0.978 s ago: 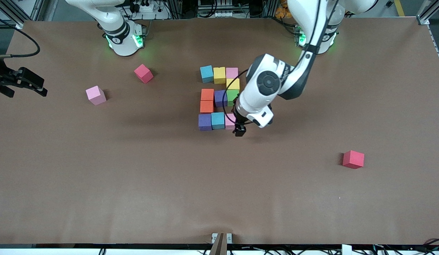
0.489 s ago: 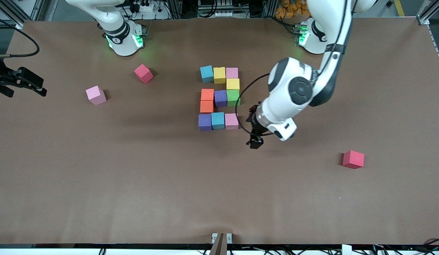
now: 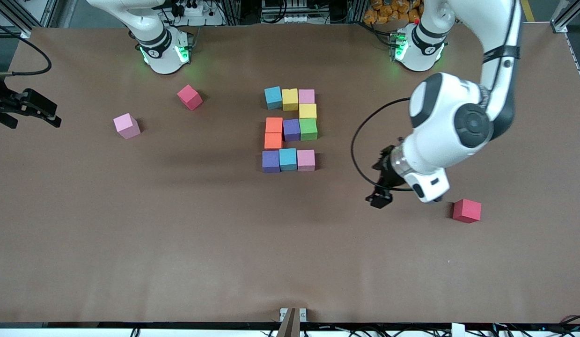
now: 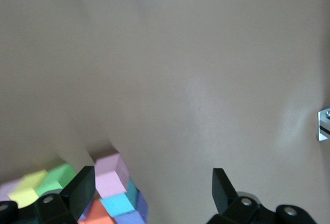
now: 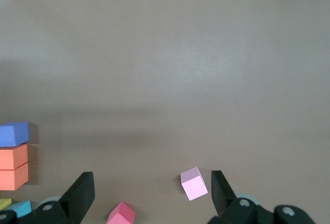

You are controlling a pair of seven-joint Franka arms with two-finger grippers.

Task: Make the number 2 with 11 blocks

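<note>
The eleven small foam cubes of the task lie together near the middle of the brown table, each one touching its neighbours, and I judge that the number 2 is already complete. The top row is a cyan cube, a yellow cube and a pink cube. A second yellow cube leads down to the middle row of green cube, purple cube and orange cube. A second orange cube leads to the bottom row of purple cube, cyan cube and pink cube.

The long axis of the figure runs from 12 to 6 o'clock in the front view. Its top points to 12 o'clock, toward the robots' bases, so the digit reads correctly for the front camera.

The left gripper hangs over bare table at about 4 o'clock from the figure, its fingers spread and holding nothing, probably to leave the digit free. A red foam cube lies near it at 3 o'clock. The right gripper waits at the right arm's end of the table, also spread and empty. A loose pink foam cube and another red foam cube lie at about 9 and 10 o'clock from the figure, well apart from it; they seem to be spares.
</note>
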